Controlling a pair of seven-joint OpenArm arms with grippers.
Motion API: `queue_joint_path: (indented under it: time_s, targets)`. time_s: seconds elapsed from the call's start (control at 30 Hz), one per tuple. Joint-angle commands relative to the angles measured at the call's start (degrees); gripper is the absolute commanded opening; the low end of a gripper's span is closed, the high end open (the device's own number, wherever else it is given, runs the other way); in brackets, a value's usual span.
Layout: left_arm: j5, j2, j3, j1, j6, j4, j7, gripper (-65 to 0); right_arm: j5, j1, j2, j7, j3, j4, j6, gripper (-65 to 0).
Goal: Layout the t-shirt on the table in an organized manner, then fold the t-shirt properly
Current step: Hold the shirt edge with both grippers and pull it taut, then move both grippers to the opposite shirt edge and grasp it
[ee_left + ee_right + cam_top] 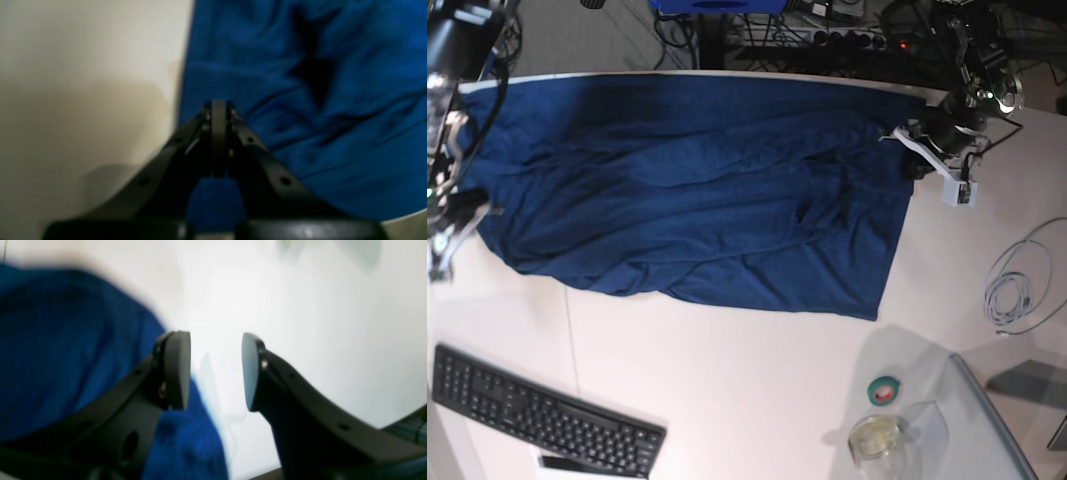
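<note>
The navy-blue t-shirt [697,190] lies spread and wrinkled across the far half of the white table [727,380]. My left gripper [218,108] is shut, its tips just inside the shirt's straight side edge [300,100]; no fabric shows between the pads. In the base view it sits at the shirt's right edge [911,160]. My right gripper [216,371] is open and empty over bare table [300,323], with the shirt [66,350] right beside its left finger. In the base view it is at the shirt's left end [443,250], blurred.
A black keyboard [542,420] lies at the front left. A green tape roll [885,390] and a glass jar [874,437] stand at the front right, beside a grey glassy panel [1012,410]. A coiled white cable [1017,285] lies at the right.
</note>
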Motion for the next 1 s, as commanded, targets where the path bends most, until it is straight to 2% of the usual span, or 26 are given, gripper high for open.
queue_joint_path:
  time_s: [0.0, 0.1, 0.2, 0.3, 0.5, 0.67, 0.83, 0.97]
  targets:
    - [-2.02, -0.79, -0.23, -0.21, -0.27, 0.03, -0.97, -65.0, 0.57, -0.86, 0.39, 1.32, -0.05, 2.02, 0.05, -50.9]
    - [-3.87, -0.88, -0.14, -1.44, -0.27, -3.05, -0.97, -65.0, 0.66, -4.38, -0.75, 1.41, -0.14, 2.46, 0.14, -64.7]
    - [-3.87, -0.97, -0.14, -2.85, -0.27, -6.92, -1.15, -65.0, 0.66, -5.26, -1.37, 1.94, 0.04, -0.79, 0.14, -64.7]
    - [-3.87, -1.14, -0.14, -3.37, -0.27, -9.73, -1.24, -65.0, 0.57, -5.43, -1.37, 4.92, 0.13, -4.48, 0.05, -65.0]
    - [-3.87, -4.84, -0.14, -5.39, -0.27, -15.71, -1.33, -65.0, 0.66, -7.72, -2.33, 5.1, 0.04, -5.45, -0.21, -65.0]
    - [-3.87, -6.59, -0.14, -6.63, -0.27, -18.52, -1.33, -65.0, 0.39, -8.86, -3.12, 5.1, 0.04, -5.1, -0.21, -65.0]
    - [-4.4, -6.42, -0.23, -6.54, -0.27, -15.1, -1.06, -65.0, 0.39, -8.95, -3.12, 5.19, 0.04, -2.63, -0.21, -65.0]
    - [-4.48, -5.8, -0.14, -6.36, -0.27, -7.18, -0.62, -65.0, 0.39, -9.04, -3.04, 5.19, 0.04, 6.51, -0.12, -64.4]
